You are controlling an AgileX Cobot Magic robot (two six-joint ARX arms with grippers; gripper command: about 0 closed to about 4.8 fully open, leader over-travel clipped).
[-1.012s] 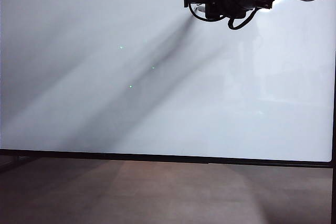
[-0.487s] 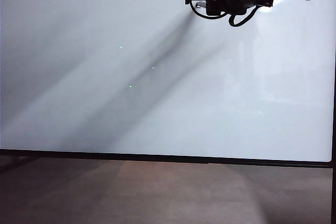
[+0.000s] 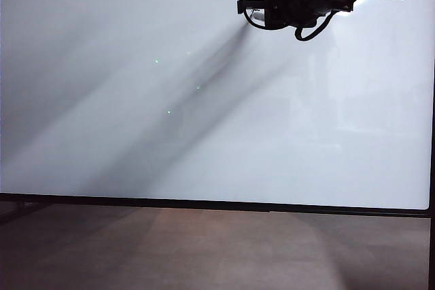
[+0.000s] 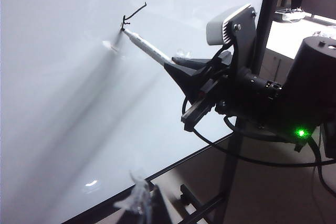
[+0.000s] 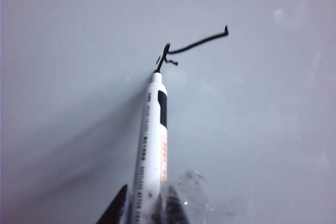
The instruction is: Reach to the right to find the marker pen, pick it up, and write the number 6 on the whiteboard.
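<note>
With its tip on the whiteboard [image 5: 273,145] near one o'clock, the marker pen [image 5: 153,145], clamped in the right gripper [image 5: 142,205] fingers, could skid and misshape the number 6 [image 5: 189,45]; the left gripper's [image 4: 137,199] fingers are shut on nothing.

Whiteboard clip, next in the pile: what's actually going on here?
The right gripper holds the marker pen between its fingers, tip pressed against the whiteboard near its upper right. Only a slanted black stroke with a short hooked bit at the tip is drawn, so the 6 is barely begun. The left gripper stays raised at about the right one's height, holding nothing, merely watching.
</note>
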